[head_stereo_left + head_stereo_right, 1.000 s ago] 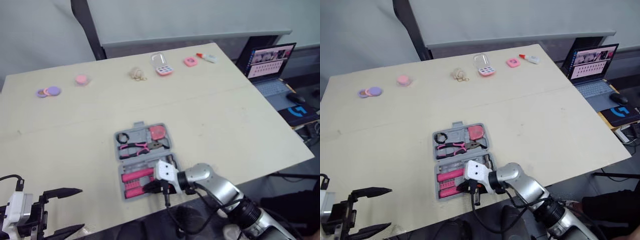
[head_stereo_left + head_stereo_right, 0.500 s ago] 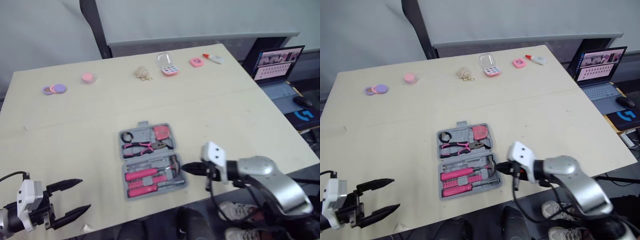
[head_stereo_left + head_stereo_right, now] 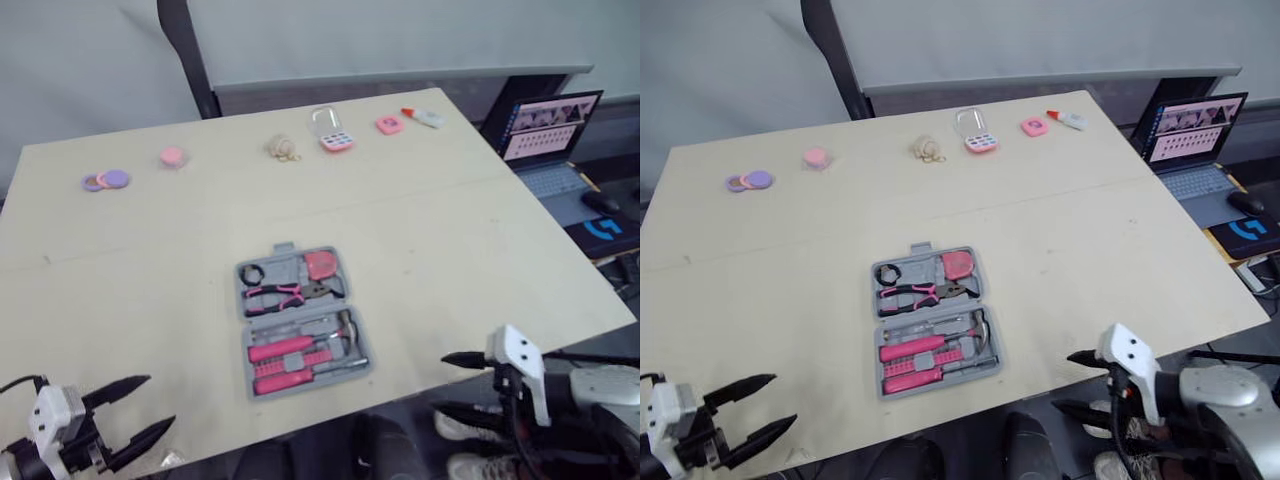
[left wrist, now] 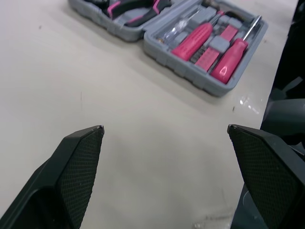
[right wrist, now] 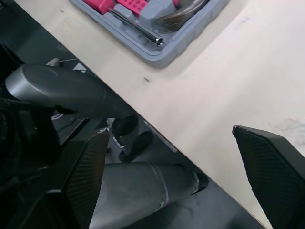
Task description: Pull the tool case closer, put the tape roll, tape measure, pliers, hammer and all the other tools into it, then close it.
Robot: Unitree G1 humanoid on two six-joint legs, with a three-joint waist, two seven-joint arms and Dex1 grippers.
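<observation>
Left tool (image 3: 160,401) and right tool (image 3: 1063,380) are hovering at the bench's (image 3: 450,250) near edge, both spread wide and empty. Further in, the tool case (image 3: 300,320) is lying open, tools seated. Closing appears pending: one half needs folding over.

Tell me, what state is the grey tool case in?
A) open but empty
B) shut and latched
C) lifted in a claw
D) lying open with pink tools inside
D: the tool case lies open flat on the table, with pink-handled tools seated in both halves.
</observation>
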